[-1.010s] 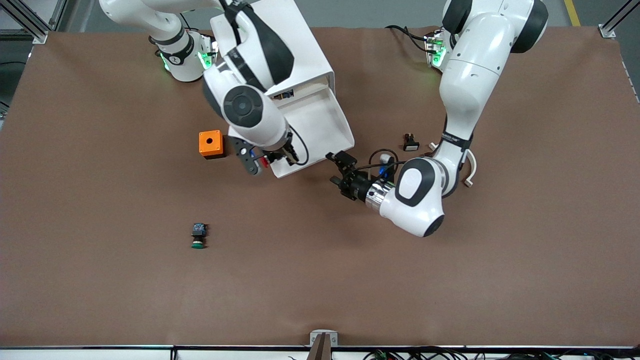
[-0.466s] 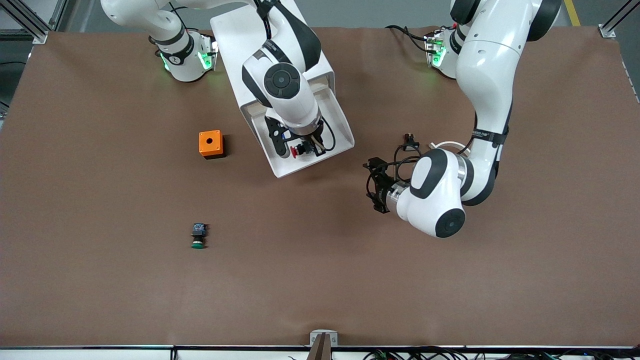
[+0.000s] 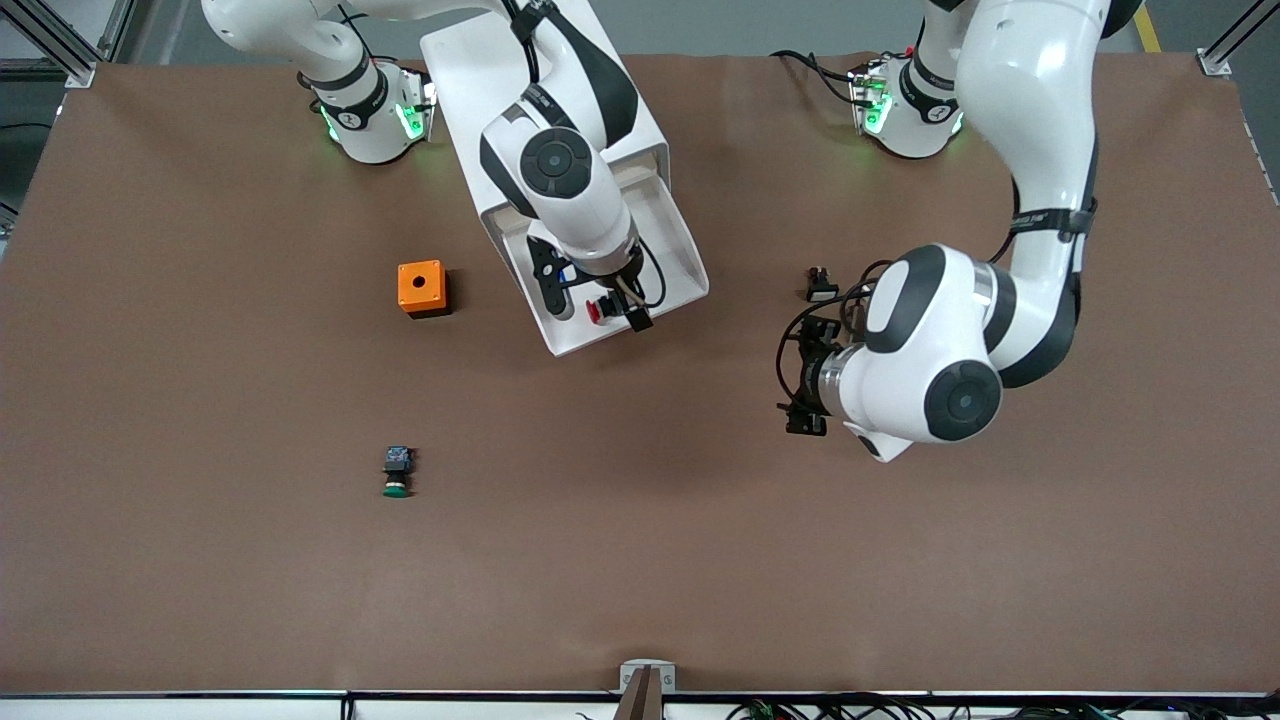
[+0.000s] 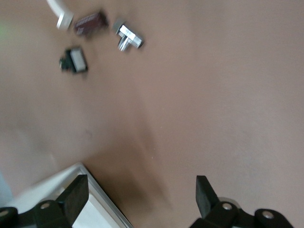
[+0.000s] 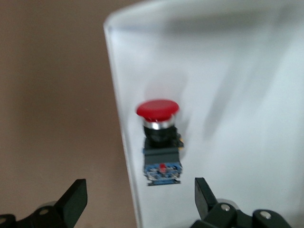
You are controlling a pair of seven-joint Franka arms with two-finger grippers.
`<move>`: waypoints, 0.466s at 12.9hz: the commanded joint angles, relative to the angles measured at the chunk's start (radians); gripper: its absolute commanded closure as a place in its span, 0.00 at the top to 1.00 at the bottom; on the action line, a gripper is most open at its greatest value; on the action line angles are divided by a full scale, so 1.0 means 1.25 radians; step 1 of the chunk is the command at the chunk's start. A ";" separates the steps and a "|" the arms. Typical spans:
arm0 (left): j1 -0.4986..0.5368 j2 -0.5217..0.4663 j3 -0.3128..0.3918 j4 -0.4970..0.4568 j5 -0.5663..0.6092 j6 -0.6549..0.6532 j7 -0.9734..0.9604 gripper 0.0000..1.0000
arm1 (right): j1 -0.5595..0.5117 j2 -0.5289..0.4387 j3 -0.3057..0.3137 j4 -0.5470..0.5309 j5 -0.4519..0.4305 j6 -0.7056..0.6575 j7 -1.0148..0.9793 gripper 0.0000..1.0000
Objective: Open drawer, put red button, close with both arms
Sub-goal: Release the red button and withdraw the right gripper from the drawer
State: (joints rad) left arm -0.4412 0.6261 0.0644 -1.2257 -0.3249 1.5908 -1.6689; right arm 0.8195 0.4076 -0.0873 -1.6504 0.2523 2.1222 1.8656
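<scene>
The white cabinet (image 3: 545, 70) stands between the arm bases with the drawer (image 3: 668, 232) pulled out toward the front camera. The red button (image 3: 594, 310) lies on its side in the drawer, close to the drawer's front corner at the right arm's end. In the right wrist view the red button (image 5: 159, 142) lies free on the drawer floor (image 5: 237, 95). My right gripper (image 3: 592, 302) is open just above it and touches nothing. My left gripper (image 3: 792, 378) is open and empty over bare table beside the drawer, whose corner (image 4: 61, 183) shows in the left wrist view.
An orange box (image 3: 421, 288) with a hole sits beside the drawer toward the right arm's end. A green-capped button (image 3: 397, 472) lies nearer the front camera. A small black switch (image 3: 820, 285) lies by the left arm; in the left wrist view the switch (image 4: 73, 60) lies with a metal fitting (image 4: 128, 37).
My right gripper carried the red button over the drawer, opened and let it go inside. My left arm has drawn back from the drawer front toward its own end of the table.
</scene>
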 commanded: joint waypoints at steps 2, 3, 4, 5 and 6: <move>-0.013 -0.020 -0.001 -0.017 0.061 0.045 0.219 0.99 | -0.173 -0.082 -0.005 0.049 0.009 -0.222 -0.299 1.00; -0.014 -0.014 -0.002 -0.018 0.062 0.071 0.273 0.99 | -0.222 -0.100 -0.004 0.054 0.010 -0.253 -0.407 1.00; -0.015 -0.009 -0.005 -0.021 0.062 0.099 0.321 0.99 | -0.258 -0.115 -0.004 0.053 0.010 -0.272 -0.513 1.00; -0.021 0.000 -0.006 -0.021 0.062 0.121 0.353 0.99 | -0.291 -0.134 -0.005 0.051 0.007 -0.283 -0.636 1.00; -0.027 0.008 -0.006 -0.021 0.062 0.148 0.384 0.99 | -0.335 -0.143 -0.006 0.051 0.006 -0.301 -0.740 1.00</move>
State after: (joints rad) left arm -0.4589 0.6251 0.0575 -1.2442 -0.2675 1.7224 -1.2612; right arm 0.4692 0.2620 -0.1123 -1.5736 0.2536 1.7750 1.1338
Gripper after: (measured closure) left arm 0.004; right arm 0.000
